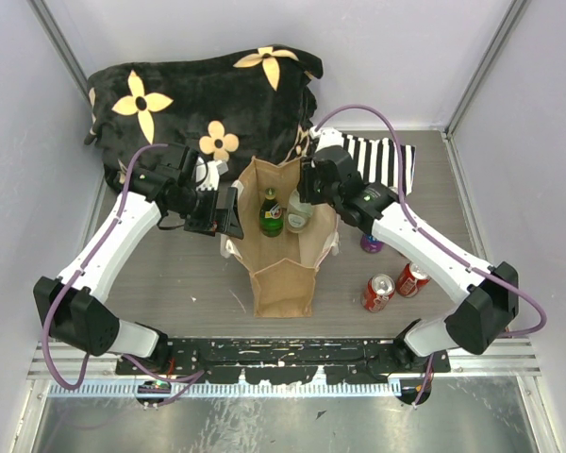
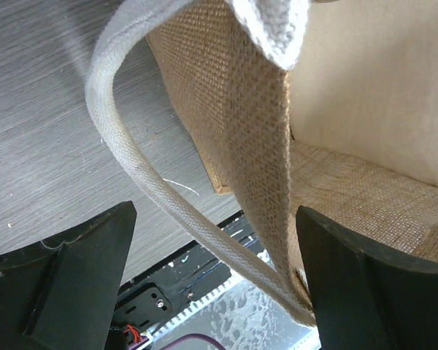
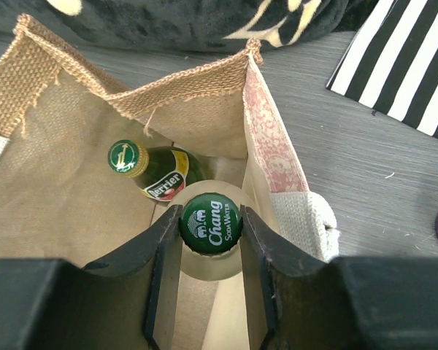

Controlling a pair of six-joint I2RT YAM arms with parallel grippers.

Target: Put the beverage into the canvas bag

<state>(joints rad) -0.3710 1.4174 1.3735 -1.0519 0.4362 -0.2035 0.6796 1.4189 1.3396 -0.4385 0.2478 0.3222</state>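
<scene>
Gripping the neck of a Chang soda water bottle (image 3: 210,222) just under its green cap, the right gripper (image 3: 210,219) reaches down into the open mouth of the canvas bag (image 1: 283,283), its two black fingers (image 3: 164,255) pressed against either side of the glass. The bottle stands upright inside the bag, towards its right wall; whether its base has reached the bottom is hidden. Just beside it, to its left, a green Perrier bottle (image 3: 157,175) leans inside the same bag (gold cap up, label readable).

The tan bag stands upright at the middle of the grey wood-grain table (image 1: 170,283), its pale pinkish lining showing along the right rim. At its left side the left gripper (image 2: 215,215) is spread wide, holding nothing; the bag's woven side wall and one white strap handle (image 2: 135,157) hang between its parted fingers, and the wrist view does not show whether either finger touches the fabric.

To the right of the bag, two red cans (image 1: 377,292) lie on the table near each other, and a purple can (image 1: 371,245) stands partly under the right arm. A black-and-white striped cloth (image 1: 387,156) lies flat at the far right, and a black blanket with cream flowers (image 1: 198,94) is heaped along the back.
</scene>
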